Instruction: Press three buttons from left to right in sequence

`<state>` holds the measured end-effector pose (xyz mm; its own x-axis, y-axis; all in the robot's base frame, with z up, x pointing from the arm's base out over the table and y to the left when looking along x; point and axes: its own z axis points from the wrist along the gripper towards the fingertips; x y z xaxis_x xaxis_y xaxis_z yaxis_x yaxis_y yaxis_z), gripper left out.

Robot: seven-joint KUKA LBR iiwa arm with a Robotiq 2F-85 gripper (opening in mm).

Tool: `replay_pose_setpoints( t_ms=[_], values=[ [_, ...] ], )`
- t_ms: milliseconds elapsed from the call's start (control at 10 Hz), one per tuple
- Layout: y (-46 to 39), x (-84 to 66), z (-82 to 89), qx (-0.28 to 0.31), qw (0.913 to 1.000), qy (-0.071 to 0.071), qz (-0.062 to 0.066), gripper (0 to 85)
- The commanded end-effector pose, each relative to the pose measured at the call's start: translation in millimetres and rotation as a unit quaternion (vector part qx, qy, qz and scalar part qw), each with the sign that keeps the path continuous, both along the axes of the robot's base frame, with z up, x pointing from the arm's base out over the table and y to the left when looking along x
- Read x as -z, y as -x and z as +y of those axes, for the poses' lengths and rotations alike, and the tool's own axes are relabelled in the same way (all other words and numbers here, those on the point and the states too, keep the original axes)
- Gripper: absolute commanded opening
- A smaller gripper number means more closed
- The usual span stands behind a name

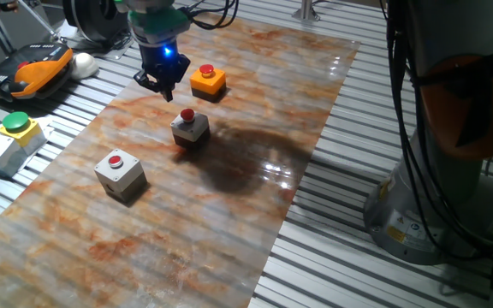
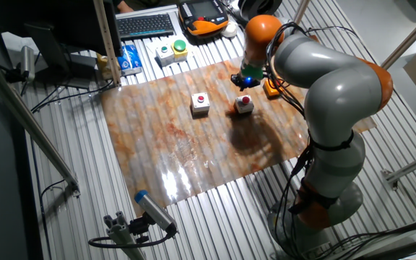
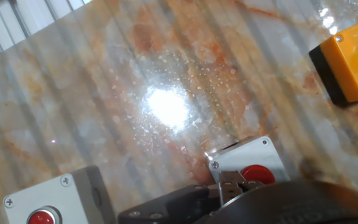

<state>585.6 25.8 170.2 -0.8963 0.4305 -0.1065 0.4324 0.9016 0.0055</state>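
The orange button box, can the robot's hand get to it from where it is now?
Probably yes. The gripper hangs above the mat beside the orange button box, and nothing stands between them. The middle grey box sits close by, out of the way.

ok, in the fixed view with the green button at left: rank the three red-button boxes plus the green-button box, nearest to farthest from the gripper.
Orange box and middle grey box are too close to call.
1. Orange box, just right of the gripper, and middle grey box, below it.
2. Front grey box, toward the lower left.
3. Green-button box, far left, off the mat.
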Motion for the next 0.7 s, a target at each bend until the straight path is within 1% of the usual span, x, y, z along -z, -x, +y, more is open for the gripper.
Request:
replay_pose_setpoints(
  t_ms=[0, 200, 300, 400, 500, 600],
  values=[
    [-0.1, 0.0, 0.0, -0.004, 1.0, -0.001, 0.003, 0.0],
    [-0.1, 0.0, 0.0, -0.035, 0.9993, -0.011, 0.005, 0.0],
    [-0.1, 0.0, 0.0, -0.062, 0.9979, -0.017, 0.009, 0.0],
    [-0.1, 0.0, 0.0, -0.082, 0.9962, -0.027, 0.014, 0.0],
    [-0.1, 0.0, 0.0, -0.1, 0.9942, -0.035, 0.016, 0.0],
    [-0.1, 0.0, 0.0, -0.114, 0.9928, -0.034, 0.013, 0.0]
  ],
)
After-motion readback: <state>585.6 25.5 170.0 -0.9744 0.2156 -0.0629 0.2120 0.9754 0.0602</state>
